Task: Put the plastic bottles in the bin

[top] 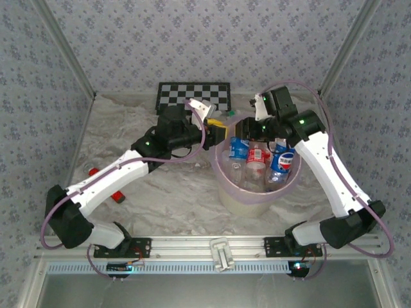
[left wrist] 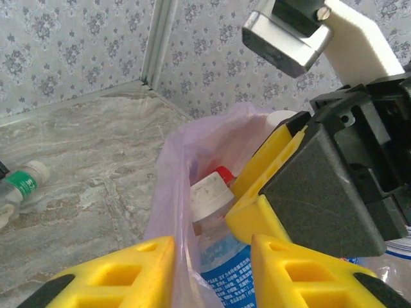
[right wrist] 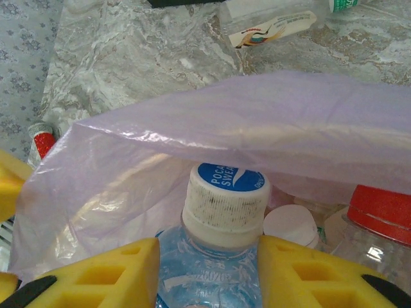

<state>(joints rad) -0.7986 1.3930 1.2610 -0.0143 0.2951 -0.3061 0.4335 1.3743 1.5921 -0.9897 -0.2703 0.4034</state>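
Note:
The bin (top: 226, 192), a cream bucket lined with a pink-lilac bag (right wrist: 257, 122), holds several plastic bottles with red and white caps (top: 259, 156). Over its back rim my right gripper (top: 260, 133) (right wrist: 209, 244) is part open around a clear bottle (right wrist: 221, 205) with a white, blue-topped cap. At the bin's left rim my left gripper (top: 220, 133) (left wrist: 212, 250) is opening, empty, with a white-capped, blue-labelled bottle (left wrist: 221, 256) beyond its fingertips. The bag's edge (left wrist: 170, 167) lies against its left finger. Behind that bottle shows a red cap (left wrist: 225, 173).
Loose bottles lie on the marble table: a green-labelled one (left wrist: 19, 186), one behind the bin (right wrist: 270, 25), and a red-capped one (right wrist: 42, 138). A red bar (top: 117, 197) lies front left. A checkerboard (top: 194, 96) stands at the back. The two grippers almost touch.

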